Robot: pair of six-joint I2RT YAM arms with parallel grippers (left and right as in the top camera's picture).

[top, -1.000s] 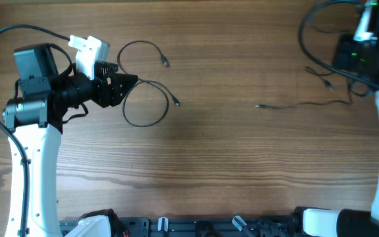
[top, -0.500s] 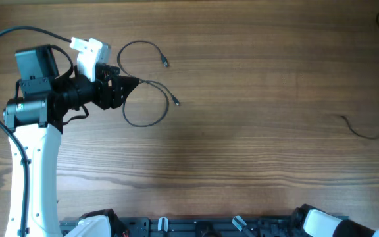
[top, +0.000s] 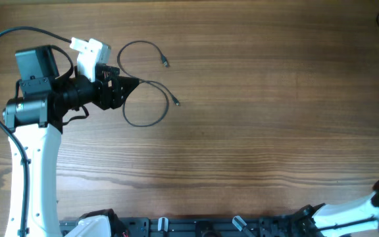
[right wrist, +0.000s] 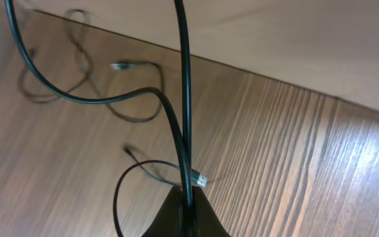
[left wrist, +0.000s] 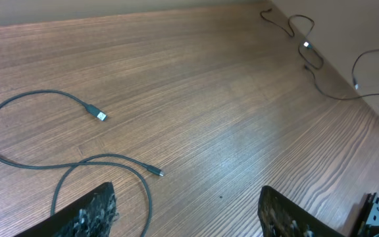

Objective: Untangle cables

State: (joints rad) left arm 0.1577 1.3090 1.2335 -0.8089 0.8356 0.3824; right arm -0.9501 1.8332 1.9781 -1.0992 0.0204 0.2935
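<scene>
Here: left claw [left wrist: 186, 217], jaws wide apart, empty; thin black looped cable [left wrist: 96, 112] lies just ahead, leftward, on brown wooden table [left wrist: 242, 99]. Right claw [right wrist: 188, 207] clamped on second thin black cord [right wrist: 184, 99]; fingers mostly cropped.

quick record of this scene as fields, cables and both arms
table: bare wood
looped cable: lies in loose loops on the table's left side, two plug ends showing
left jaws: open, over the looped cable, holding nothing
right jaws: shut on the held cable
held cable: runs up and away from the right jaws, clear of the table
far cables: loose strands at the table's right edge, well apart from the looped cable
</scene>
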